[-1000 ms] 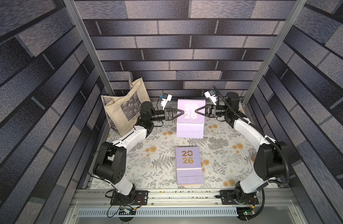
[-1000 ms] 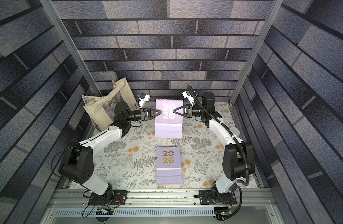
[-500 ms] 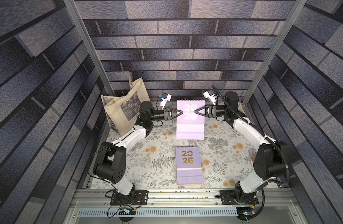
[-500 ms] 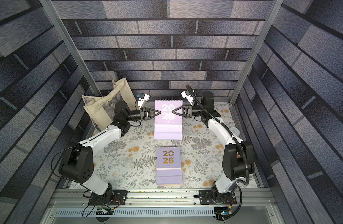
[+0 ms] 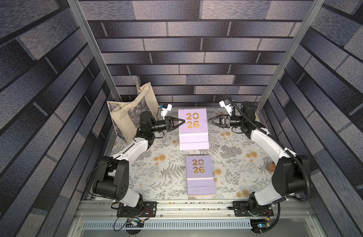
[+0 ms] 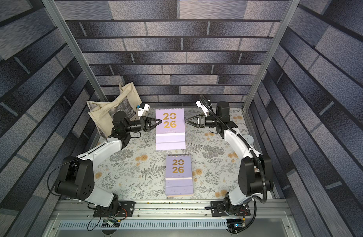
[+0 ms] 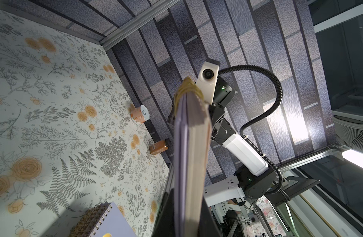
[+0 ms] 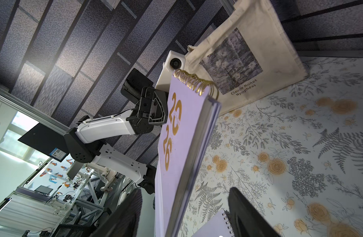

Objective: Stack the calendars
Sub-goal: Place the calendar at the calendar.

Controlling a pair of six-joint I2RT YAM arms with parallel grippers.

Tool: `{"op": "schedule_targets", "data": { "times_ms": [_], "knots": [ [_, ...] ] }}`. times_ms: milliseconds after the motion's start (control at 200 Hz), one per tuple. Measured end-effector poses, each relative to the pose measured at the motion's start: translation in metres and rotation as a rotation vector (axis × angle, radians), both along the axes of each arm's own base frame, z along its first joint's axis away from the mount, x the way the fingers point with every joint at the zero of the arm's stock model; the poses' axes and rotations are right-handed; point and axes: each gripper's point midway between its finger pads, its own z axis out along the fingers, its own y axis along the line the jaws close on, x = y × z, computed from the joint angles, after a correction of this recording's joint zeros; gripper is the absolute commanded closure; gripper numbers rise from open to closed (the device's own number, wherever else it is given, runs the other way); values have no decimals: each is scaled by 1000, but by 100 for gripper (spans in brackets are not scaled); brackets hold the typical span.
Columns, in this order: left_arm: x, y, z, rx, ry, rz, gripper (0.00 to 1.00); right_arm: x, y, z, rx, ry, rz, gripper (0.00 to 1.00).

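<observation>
Lilac card, gold wire spiral: we see our left claw [image 5: 182,121] pinched shut on one edge of the raised calendar [image 5: 194,131], clear of the floral-print desk [image 5: 156,170]. Our right claw [image 5: 210,121] gapes just beside its opposite edge. The second calendar [image 5: 200,180] lies flat on the desk.

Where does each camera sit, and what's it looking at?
Top views: high overhead, looking down at the table; both arms show.
Left wrist: on the left arm, facing the raised calendar edge-on; shut left gripper and right arm show.
Right wrist: on the right arm, facing that calendar's cover; open right gripper and left arm show.
All share the raised calendar.
</observation>
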Motion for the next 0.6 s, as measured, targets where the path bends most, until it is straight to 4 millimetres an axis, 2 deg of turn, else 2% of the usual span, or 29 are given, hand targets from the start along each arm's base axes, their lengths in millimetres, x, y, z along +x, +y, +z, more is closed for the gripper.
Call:
{"op": "schedule_targets", "data": {
  "times_ms": [165, 316, 511, 601],
  "knots": [
    [-36, -7, -13, 20, 82, -24, 100, -3, -6, -6, -22, 11, -59, 31],
    [-61, -12, -39, 52, 182, -27, 100, -9, -9, -18, -45, 56, -95, 31],
    [-62, -6, -73, 75, 300, 58, 100, -24, -16, -38, -103, 113, -132, 31],
    [-57, -5, -76, 75, 315, 91, 100, -37, -17, -52, -111, 153, -120, 30]
  ]
}}
